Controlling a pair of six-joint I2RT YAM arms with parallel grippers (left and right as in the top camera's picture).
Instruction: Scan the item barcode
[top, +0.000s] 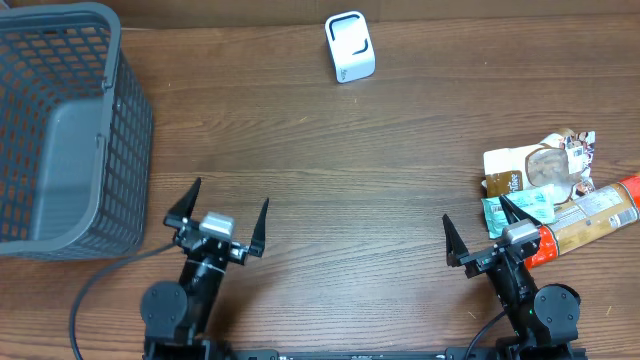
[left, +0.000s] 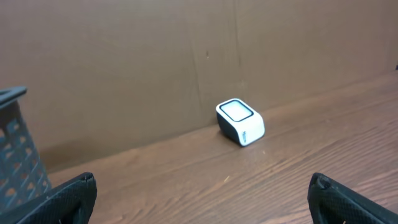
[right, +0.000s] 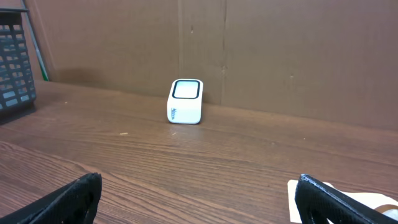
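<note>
At the near edge both arms sit with jaws spread wide and empty. The left gripper (top: 230, 195) is near the grey basket (top: 135, 130), and the right gripper (top: 474, 210) is just beside the pile of snack packets (top: 535, 170) and an orange tube (top: 600, 210) on the right. The white scanner (top: 350, 47) stands at the far edge, well apart from the pile.

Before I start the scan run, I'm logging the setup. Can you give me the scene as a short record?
scanner: white box, far side of table, centre
basket: grey mesh, far left
pouches: piled at right edge
orange tube: lying beside pouches, near right gripper
left gripper: open, empty
right gripper: open, empty
progress: nothing picked up yet
</note>
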